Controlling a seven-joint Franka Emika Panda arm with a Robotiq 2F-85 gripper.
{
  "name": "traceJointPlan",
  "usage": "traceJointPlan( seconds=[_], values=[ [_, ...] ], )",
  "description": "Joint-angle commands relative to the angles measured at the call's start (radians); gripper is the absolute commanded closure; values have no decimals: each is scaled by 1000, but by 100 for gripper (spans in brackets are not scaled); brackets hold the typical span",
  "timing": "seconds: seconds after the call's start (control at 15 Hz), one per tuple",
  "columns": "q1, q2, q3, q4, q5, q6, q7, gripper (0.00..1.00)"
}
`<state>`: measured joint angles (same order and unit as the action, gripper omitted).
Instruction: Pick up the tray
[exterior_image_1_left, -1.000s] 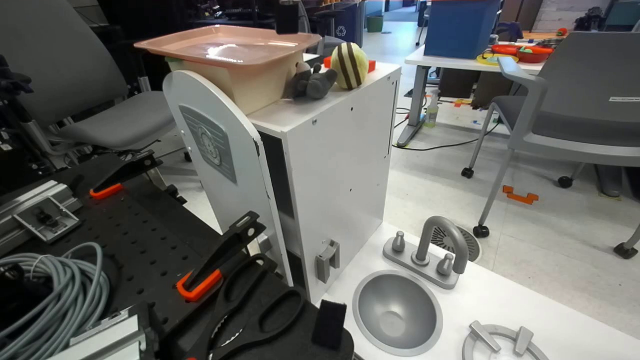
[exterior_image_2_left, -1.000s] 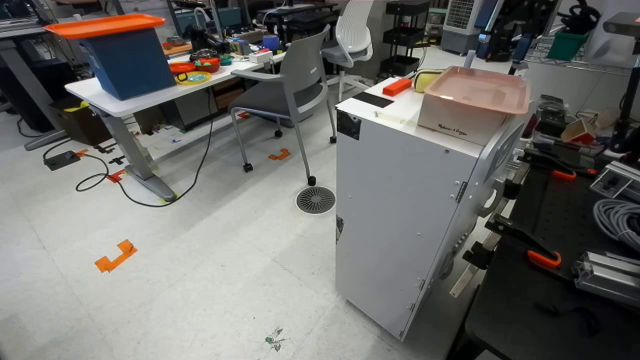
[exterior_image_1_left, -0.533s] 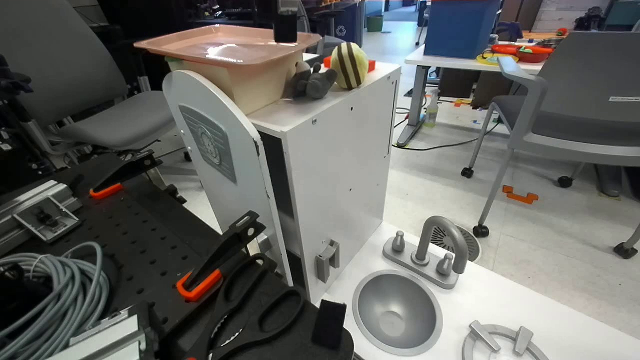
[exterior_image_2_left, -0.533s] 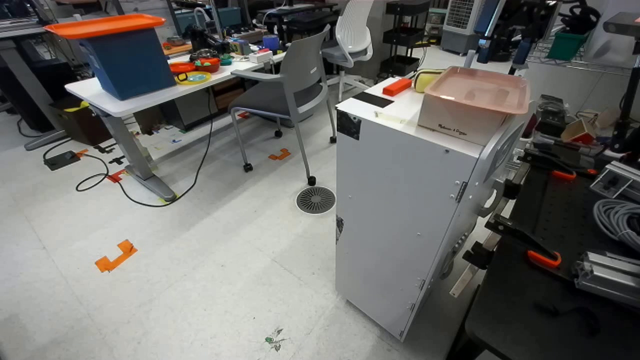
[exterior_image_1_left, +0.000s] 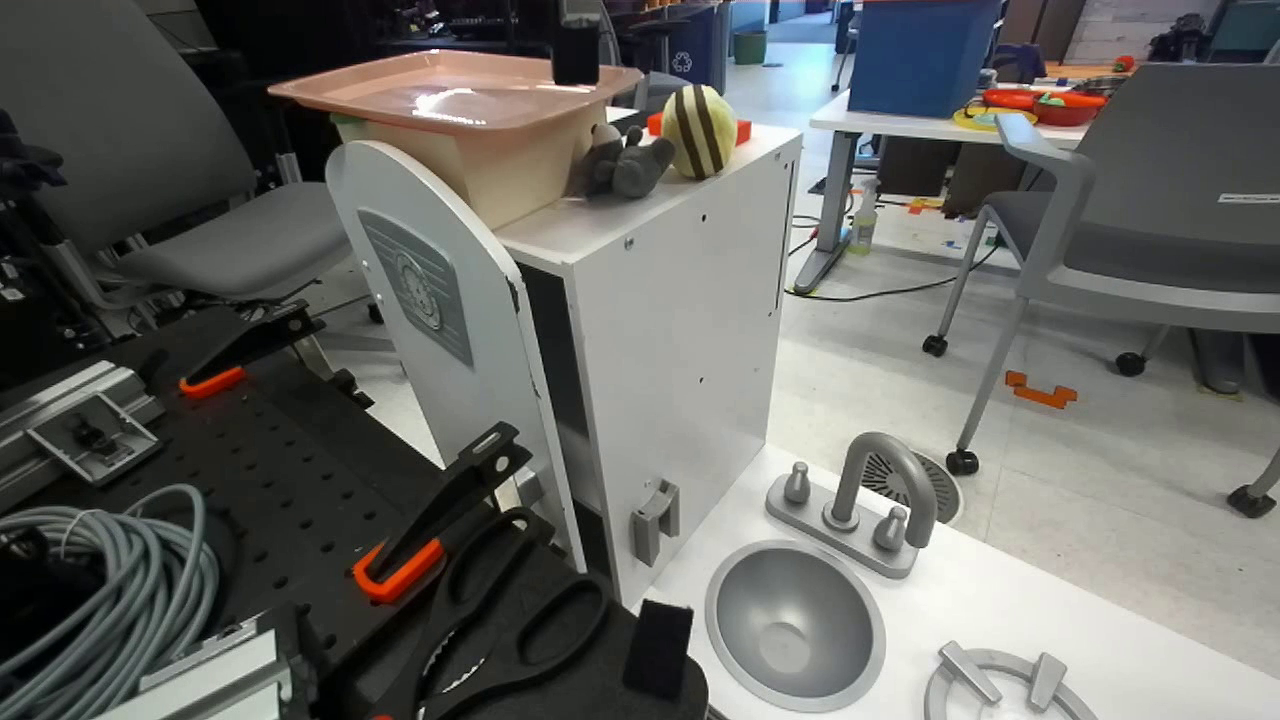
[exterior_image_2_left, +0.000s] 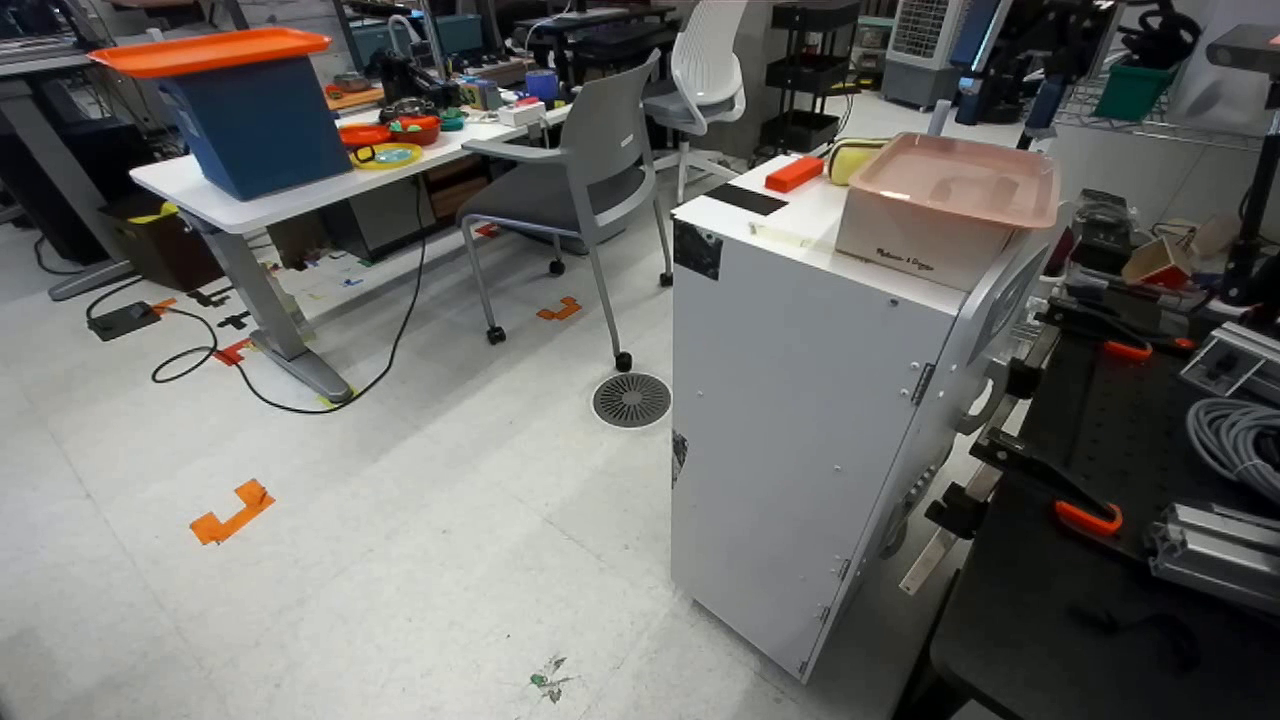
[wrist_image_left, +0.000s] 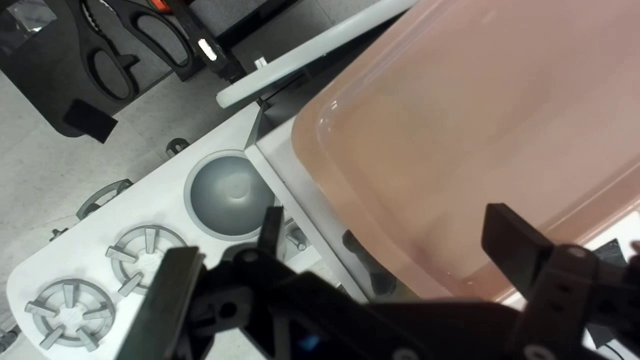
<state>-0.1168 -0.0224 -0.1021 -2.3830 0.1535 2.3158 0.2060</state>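
Note:
The tray (exterior_image_1_left: 440, 90) is salmon-pink, shallow and rimmed. It lies on a cream bin (exterior_image_2_left: 900, 240) on top of the white cabinet, in both exterior views. My gripper (wrist_image_left: 384, 207) stands open above the tray's near corner, its jaws wide apart. In the wrist view, the right-hand fingertip overlaps the tray (wrist_image_left: 450, 125), while the left-hand one lies beyond the rim, over the sink side. A dark finger (exterior_image_1_left: 575, 55) appears against the tray's far rim in an exterior view. Nothing is between the fingers, and I see no contact with the tray.
Beside the bin on the white cabinet (exterior_image_1_left: 680, 300) sit a grey plush toy (exterior_image_1_left: 625, 165), a striped ball (exterior_image_1_left: 698, 132) and an orange block (exterior_image_2_left: 795, 174). Below is a toy counter with a grey bowl (wrist_image_left: 230, 195) and faucet (exterior_image_1_left: 880, 490). Scissors (exterior_image_1_left: 520, 620) lie on a black table.
My gripper has come down toward the tray over the last second, mostly in the first half, then shifted slightly sideways. Its reflection now shows in the tray. The tray has not moved.

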Motion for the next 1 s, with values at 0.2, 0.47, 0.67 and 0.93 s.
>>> traceJointPlan(
  seconds=[0.2, 0.47, 0.67, 0.93],
  values=[
    [8, -118, 11, -25, -68, -49, 42, 0],
    [5, -213, 26, -44, -91, -63, 48, 0],
    [-5, -226, 20, -41, -71, -46, 53, 0],
    [-19, -192, -4, -41, -36, 24, 33, 0]
  ],
)
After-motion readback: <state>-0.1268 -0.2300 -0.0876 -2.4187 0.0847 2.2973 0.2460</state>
